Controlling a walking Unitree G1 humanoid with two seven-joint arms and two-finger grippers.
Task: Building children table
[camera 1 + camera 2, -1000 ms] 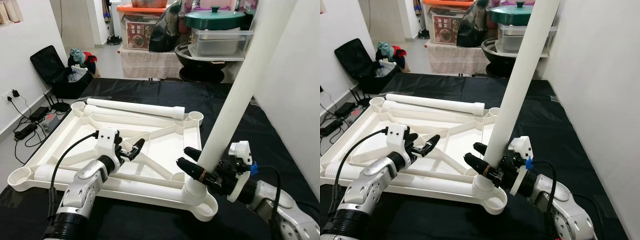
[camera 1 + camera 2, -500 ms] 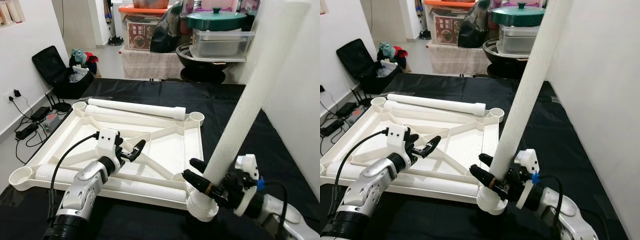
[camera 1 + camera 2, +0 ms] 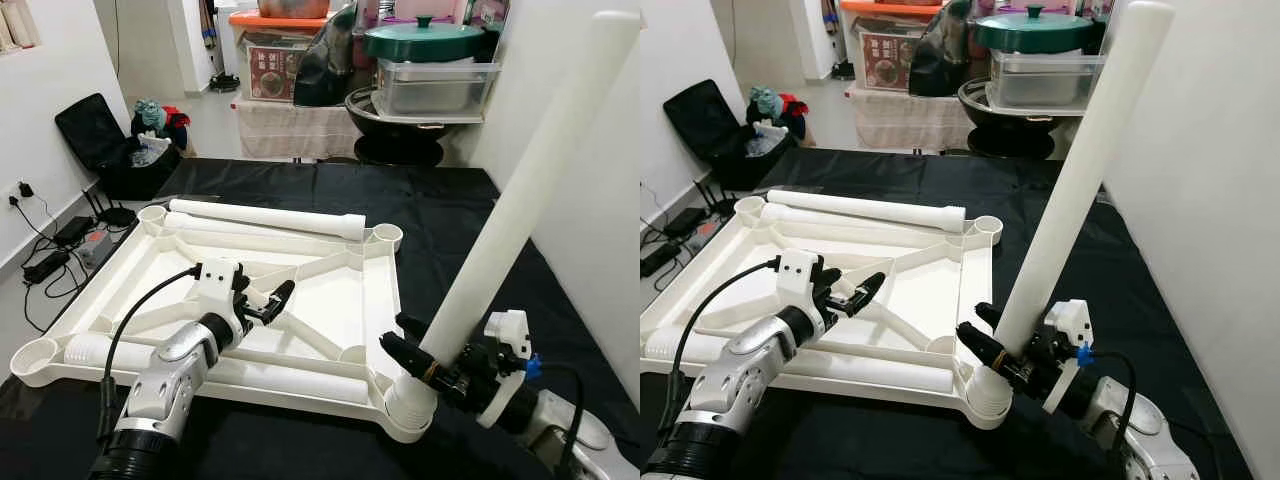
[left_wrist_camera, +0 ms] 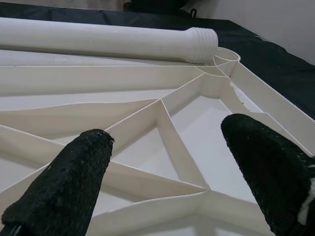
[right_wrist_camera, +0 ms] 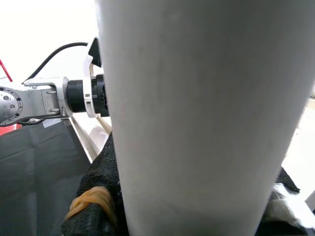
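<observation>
A white plastic tabletop (image 3: 120, 270) lies upside down on black cloth, ribs up. My right gripper (image 3: 396, 332) is shut on a long white table leg (image 3: 520, 210). The leg leans up and to the right, and its lower end sits at the near right corner socket (image 3: 405, 412). In the right wrist view the leg (image 5: 206, 113) stands close between the black fingers (image 5: 98, 196). My left gripper (image 3: 275, 295) hovers open just above the diagonal ribs (image 4: 167, 132) near the tabletop's middle, holding nothing. A second leg (image 3: 265, 215) lies along the far edge and a third leg (image 3: 220, 365) along the near edge.
A white wall (image 3: 590, 130) runs close along the right. A black bag (image 3: 100, 140) and power strips with cables (image 3: 60, 245) sit on the floor at the left. Storage boxes, a cloth and a green-lidded pot (image 3: 425, 35) stand at the back.
The leg in my right gripper has tipped further to the right, with its lower end staying at the corner socket. My view has shifted a little. The left gripper has stayed where it was.
</observation>
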